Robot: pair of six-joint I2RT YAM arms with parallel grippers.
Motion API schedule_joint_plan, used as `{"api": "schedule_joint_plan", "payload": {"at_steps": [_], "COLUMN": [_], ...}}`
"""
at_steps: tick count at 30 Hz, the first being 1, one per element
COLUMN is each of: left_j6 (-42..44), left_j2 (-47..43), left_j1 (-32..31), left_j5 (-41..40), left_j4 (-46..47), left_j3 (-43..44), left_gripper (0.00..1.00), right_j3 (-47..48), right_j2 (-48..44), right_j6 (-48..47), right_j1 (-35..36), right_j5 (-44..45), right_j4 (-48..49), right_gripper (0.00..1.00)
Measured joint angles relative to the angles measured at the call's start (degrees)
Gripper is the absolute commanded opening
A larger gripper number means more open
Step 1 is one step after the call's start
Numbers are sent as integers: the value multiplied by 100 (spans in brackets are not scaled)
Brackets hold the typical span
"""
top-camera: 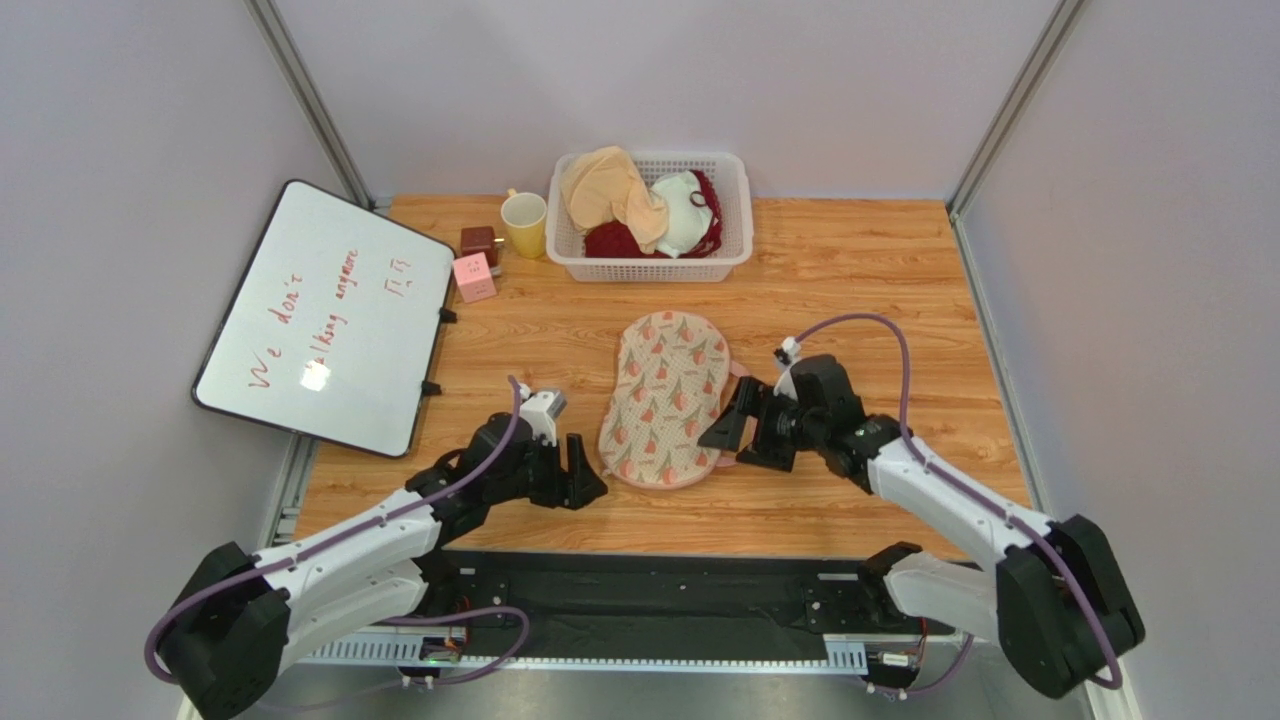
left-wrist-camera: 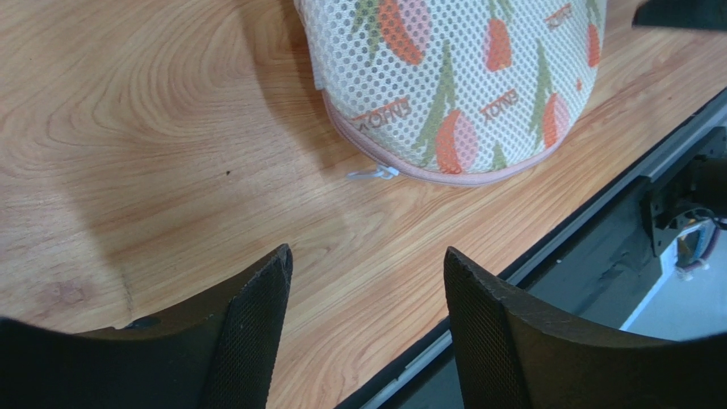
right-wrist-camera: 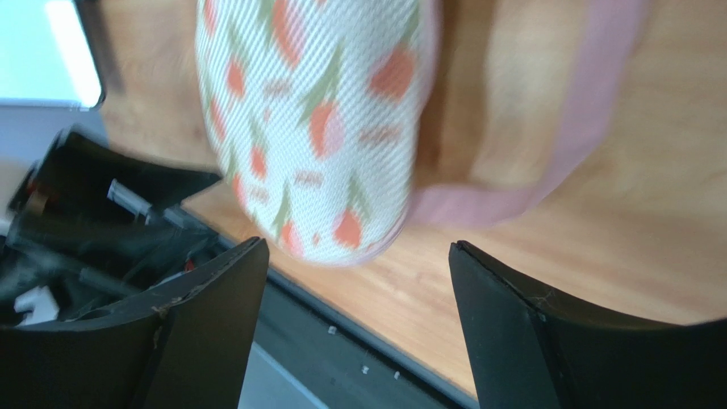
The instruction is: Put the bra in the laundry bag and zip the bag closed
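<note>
Seen from overhead, the laundry bag (top-camera: 664, 399) lies flat at the centre of the wooden table (top-camera: 902, 300). The left gripper (top-camera: 586, 483) sits at its lower left and the right gripper (top-camera: 721, 423) at its right edge. Only the wrist cameras settle the jaws. The left arm's fingers (left-wrist-camera: 256, 324) stand spread over bare wood, short of the bag's pink zipper edging (left-wrist-camera: 452, 179) and a small clear pull tab (left-wrist-camera: 373, 173). The right arm's fingers (right-wrist-camera: 512, 324) stand wider still, gripping nothing, and a pink strap (right-wrist-camera: 580, 128) loops out beside the bag. The overhead view also takes in the white basket (top-camera: 646, 272) of garments, a yellow mug (top-camera: 525, 225) and a whiteboard (top-camera: 323, 315) at upper left.
</note>
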Motion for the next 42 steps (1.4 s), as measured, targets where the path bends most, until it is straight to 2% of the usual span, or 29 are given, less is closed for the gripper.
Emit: {"api": "schedule_joint_plan", "payload": {"at_steps": [4,7,10,13,17,18,20,21,23,24,26,27,29,30,33,38,42], "left_j6": [-33,-76,-120,-151,-192,-208,-221,-223,-225,-221,-212,-199,-188,-166,-79,151,439], "left_j2": [114,-125,-481,-802,-1043,-1060,-1060,-1051,-1019,-994,-951,-931,-881,-844,-564,90,273], "left_j1": [0,0,0,0,0,0,0,0,0,0,0,0,0,0,0,-129,-470], "left_j5": [-85,-168,-219,-254,-332,-343,-345,-343,-339,-339,-330,-315,-223,-170,168,621,538], "left_j4": [184,282,302,302,302,302,297,297,297,297,299,304,332,374,638,1049,1117], "left_j3": [-39,-129,-181,-203,-302,-345,-415,-448,-485,-487,-487,-485,-485,-485,-483,-402,-144], "left_gripper": [68,71,74,74,70,70,67,67,72,74,80,82,84,84,79,80,80], "right_j3": [-1180,-1856,-2087,-2092,-2037,-1976,-1937,-1941,-1939,-1939,-1937,-1917,-1823,-1777,-1631,-1493,-1486], "right_j2": [-774,-866,-848,-525,389,551,911,1038,1178,1211,1204,1176,1034,962,728,551,424], "right_j6": [1202,2079,2734,3077,3495,3569,3744,3836,3936,4002,4022,4035,4037,3998,3930,3941,4015], "right_j1": [986,1858,2544,2796,2809,2809,2822,2822,2782,2726,2579,2481,2238,2153,1912,1661,1449], "right_j5": [114,693,1475,1998,2262,2284,2350,2367,2341,2282,2144,2048,1797,1698,1362,785,374], "right_j4": [1003,1567,2262,2951,3836,3978,4367,4472,4594,4607,4588,4533,4212,4079,3668,3289,3095], "right_gripper": [84,84,85,84,76,69,61,50,40,30,25,19,17,12,4,1,0]}}
